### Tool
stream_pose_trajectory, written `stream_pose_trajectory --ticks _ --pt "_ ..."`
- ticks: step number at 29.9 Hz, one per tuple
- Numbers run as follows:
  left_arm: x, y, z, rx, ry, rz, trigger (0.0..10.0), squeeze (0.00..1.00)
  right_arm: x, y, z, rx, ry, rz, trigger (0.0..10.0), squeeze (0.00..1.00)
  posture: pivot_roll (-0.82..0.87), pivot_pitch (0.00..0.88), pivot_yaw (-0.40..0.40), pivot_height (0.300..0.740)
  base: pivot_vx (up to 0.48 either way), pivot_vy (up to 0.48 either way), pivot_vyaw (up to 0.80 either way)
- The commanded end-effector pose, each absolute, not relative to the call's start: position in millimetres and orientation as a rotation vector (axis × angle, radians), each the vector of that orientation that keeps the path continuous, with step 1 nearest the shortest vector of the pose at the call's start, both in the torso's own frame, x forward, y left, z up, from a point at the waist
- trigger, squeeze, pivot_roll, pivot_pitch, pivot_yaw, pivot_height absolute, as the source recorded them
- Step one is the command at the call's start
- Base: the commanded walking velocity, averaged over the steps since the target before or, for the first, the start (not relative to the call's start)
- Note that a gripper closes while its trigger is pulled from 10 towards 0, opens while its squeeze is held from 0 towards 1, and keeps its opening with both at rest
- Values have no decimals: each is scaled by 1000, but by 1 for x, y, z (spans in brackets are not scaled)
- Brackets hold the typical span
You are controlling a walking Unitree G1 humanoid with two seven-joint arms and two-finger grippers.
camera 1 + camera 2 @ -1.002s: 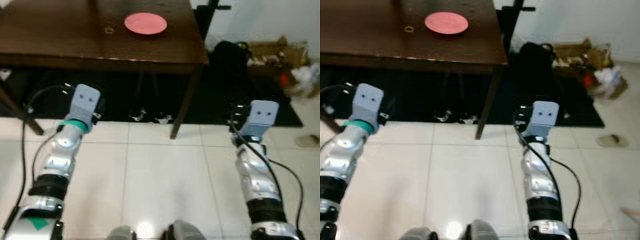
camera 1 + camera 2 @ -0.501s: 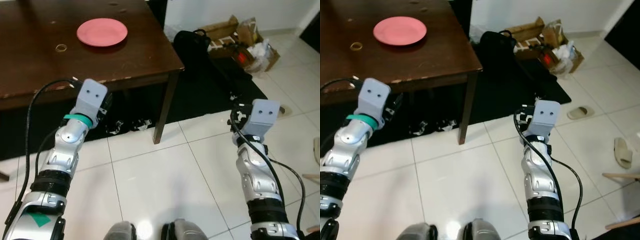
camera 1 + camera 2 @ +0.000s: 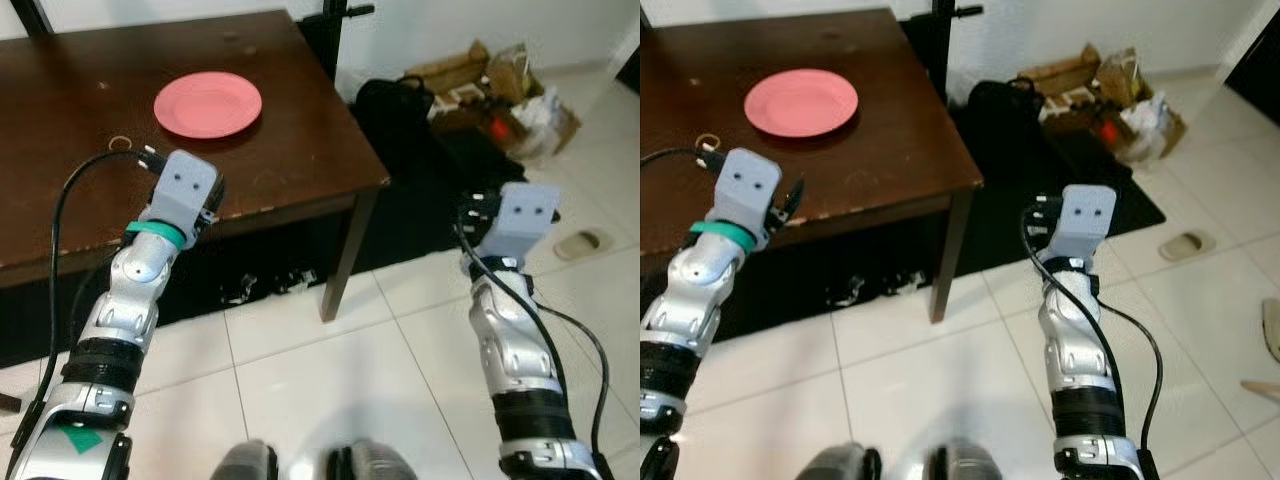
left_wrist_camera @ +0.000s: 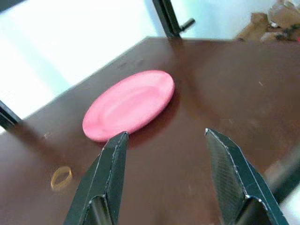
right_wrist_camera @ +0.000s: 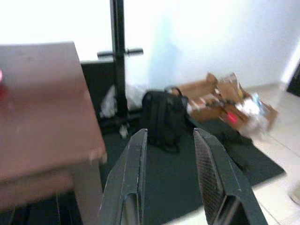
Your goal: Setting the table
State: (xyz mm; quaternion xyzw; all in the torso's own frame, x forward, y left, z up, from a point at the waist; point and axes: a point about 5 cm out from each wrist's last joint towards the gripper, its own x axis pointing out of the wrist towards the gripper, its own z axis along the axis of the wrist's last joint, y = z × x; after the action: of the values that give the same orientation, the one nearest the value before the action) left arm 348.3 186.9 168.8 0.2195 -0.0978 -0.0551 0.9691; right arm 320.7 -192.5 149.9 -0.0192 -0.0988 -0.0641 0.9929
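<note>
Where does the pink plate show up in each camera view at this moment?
Left eye view: pink plate upper left, on the dark table.
Right eye view: upper left, same tabletop, near the small ring.
Left wrist view: just beyond the open left tool.
Right wrist view: a pink sliver at the picture's left edge, too blurred to confirm.
Shared landmark: the table's corner.

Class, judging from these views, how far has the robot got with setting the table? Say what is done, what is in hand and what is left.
Done: one pink plate lies on the dark wooden table, with a small ring beside it. In hand: nothing; the left pincer hovers open over the table edge, pointing at the plate, and the right pincer is open beside the table, over the dark rug. Left: probably most of the setting.
</note>
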Motion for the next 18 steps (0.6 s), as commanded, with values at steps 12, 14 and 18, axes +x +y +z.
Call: stream_pose_trajectory --ticks 12,14,18 --pt "347 182 178 414 -244 -78 10000 0 329 -180 167 -20 -244 -73 10000 0 38 0 17 740 460 0 0" --pt "346 182 179 413 -247 -72 10000 0 330 -178 168 -22 -244 -65 10000 0 40 0 17 740 461 0 0" --pt "345 183 180 410 -252 -57 10000 0 330 -176 168 -24 -243 -48 10000 0 43 0 13 740 461 0 0"
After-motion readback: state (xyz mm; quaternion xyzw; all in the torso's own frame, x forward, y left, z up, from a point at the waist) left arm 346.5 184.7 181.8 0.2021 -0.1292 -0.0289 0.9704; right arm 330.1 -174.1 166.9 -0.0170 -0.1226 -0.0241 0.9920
